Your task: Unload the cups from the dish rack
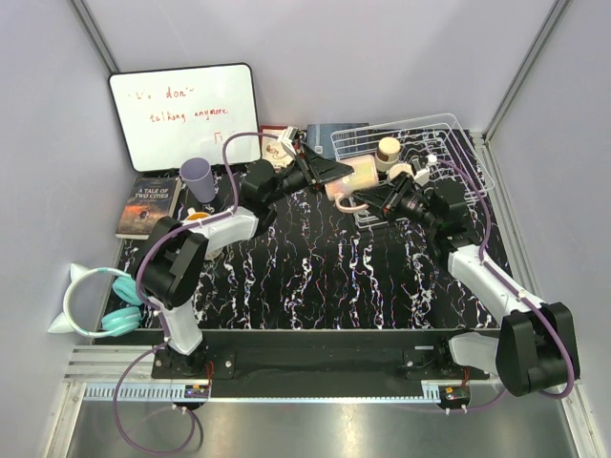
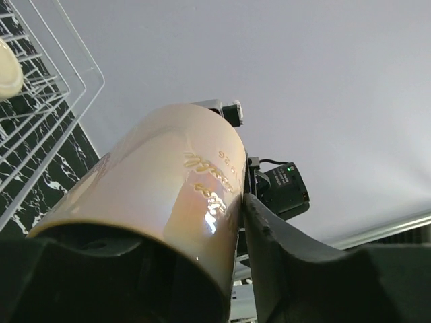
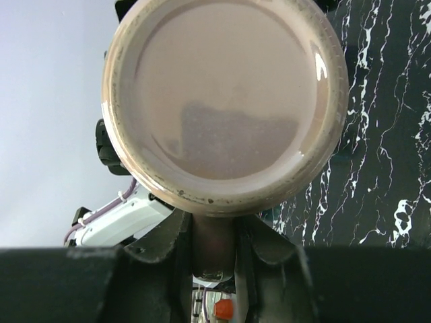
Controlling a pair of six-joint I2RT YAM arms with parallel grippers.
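A cream-pink mug (image 1: 361,175) hangs in the air in front of the dish rack (image 1: 449,134), held by my right gripper only. My left gripper (image 1: 336,175) is partly open at its body; in the left wrist view one finger (image 2: 283,256) is by the mug's glossy side (image 2: 161,182), and the other is hidden. My right gripper (image 3: 214,235) is shut on the mug's handle (image 3: 214,259), below the round base (image 3: 222,94). A cream cup (image 1: 388,150) stands in the rack. A lavender cup (image 1: 198,178) and an orange-inside cup (image 1: 196,218) sit on the table at the left.
A whiteboard (image 1: 181,114) leans at the back left, with a book (image 1: 148,205) in front of it. Teal headphones (image 1: 100,305) lie off the mat's left edge. More books (image 1: 329,132) lie behind the rack. Grey walls close in both sides.
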